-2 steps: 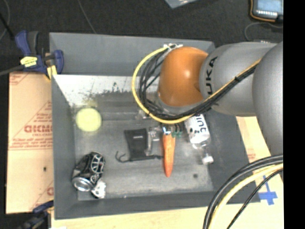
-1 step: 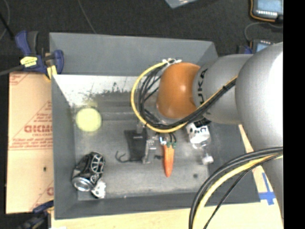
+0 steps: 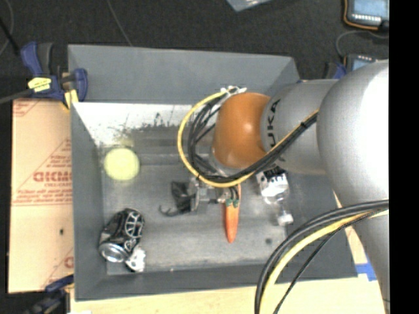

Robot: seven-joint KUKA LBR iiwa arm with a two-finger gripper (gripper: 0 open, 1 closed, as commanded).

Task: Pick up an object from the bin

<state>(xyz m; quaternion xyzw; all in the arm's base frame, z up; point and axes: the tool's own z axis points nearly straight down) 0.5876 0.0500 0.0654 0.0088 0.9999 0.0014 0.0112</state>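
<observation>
Grey metal bin [image 3: 88, 195] walls frame a scuffed floor. At left lies a pale yellow-green ball [image 3: 121, 164], with a crushed black drinks can [image 3: 120, 235] nearer the front; its white markings cannot be read. Mid-bin, the tool [image 3: 198, 195] hangs under the arm's orange cover [image 3: 239, 133], with a small black crooked object [image 3: 177, 193] just beside it on the left. Whether the tool is released or clenched, I cannot tell. Right of it lie an orange carrot-shaped toy [image 3: 230, 224] and a clear plastic bottle [image 3: 273, 190].

Silver-grey rounded arm [image 3: 353, 123], black lettering [image 3: 273, 120], glossy orange wrist cover [image 3: 239, 131], looped black-and-yellow cables [image 3: 190, 142], small dark hand [image 3: 180, 198]
</observation>
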